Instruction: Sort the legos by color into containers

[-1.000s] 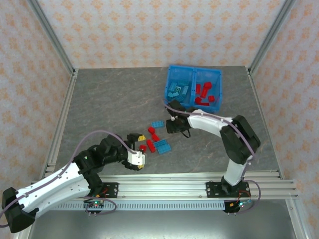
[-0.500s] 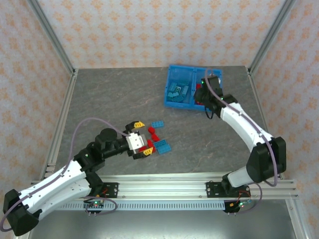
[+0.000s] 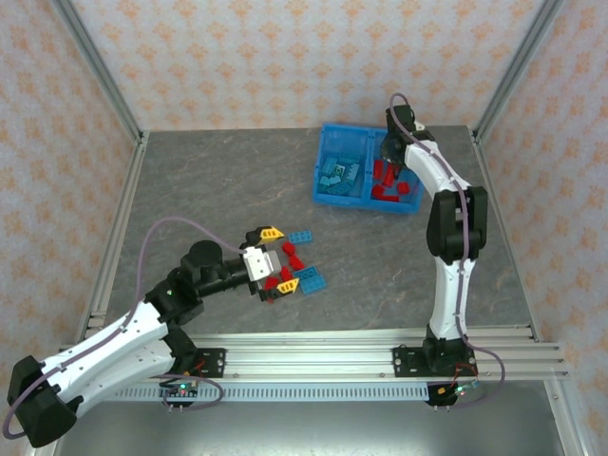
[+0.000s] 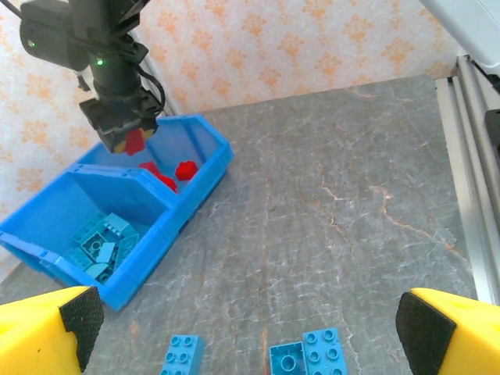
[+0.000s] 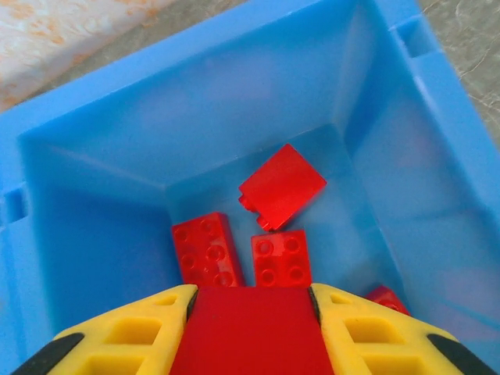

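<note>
A red brick (image 5: pixel 250 344) hung over the bin (image 5: pixel 109 133)

The right gripper (image 5: pixel 250 301) clamped it above the red-filled compartment (image 4: pixel 211 146), upper right of the top view (blue bricks (image 3: pixel 339 174) filled its neighbour). The left gripper (image 3: pixel 279 257) gaped over loose legos (image 3: pixel 306 278), lower centre.

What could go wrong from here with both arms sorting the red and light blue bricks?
1. The right gripper holds a red studded plastic brick above the red compartment of the translucent blue plastic bin; released from there, it may bounce out.
2. The open left gripper hangs over red bricks and light blue bricks lying close together; closing might catch both colours.
</note>
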You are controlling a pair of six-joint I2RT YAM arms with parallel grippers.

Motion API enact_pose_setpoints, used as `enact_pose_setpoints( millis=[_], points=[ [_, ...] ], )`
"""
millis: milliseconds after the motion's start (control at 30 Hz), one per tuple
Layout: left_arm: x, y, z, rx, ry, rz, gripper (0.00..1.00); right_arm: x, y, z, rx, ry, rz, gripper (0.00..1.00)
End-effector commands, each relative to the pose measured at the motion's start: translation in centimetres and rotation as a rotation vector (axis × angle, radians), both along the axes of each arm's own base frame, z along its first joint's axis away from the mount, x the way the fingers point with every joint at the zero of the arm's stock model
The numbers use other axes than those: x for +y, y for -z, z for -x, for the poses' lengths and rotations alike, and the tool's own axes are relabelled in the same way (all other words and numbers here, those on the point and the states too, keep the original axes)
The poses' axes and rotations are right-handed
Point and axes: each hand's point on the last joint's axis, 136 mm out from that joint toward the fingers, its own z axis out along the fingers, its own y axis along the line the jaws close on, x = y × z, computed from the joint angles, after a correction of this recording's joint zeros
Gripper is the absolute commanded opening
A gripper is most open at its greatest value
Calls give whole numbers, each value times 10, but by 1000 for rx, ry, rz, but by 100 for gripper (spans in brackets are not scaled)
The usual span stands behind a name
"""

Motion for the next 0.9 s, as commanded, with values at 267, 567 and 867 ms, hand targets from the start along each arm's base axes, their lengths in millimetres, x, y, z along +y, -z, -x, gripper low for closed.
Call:
enact_pose_setpoints(
  millis=[267, 567, 867],
  points=[
    [14, 1, -16, -7, -126, -76, 100, 3, -21, 19, 39, -24, -46, 60],
    [49, 15, -63, 175, -487, -129, 100, 25, -78, 146, -141, -105, -176, 76],
    [77, 47, -107, 645, -995, -247, 100, 88, -109, 310, -184, -525, -468, 85]
  ],
)
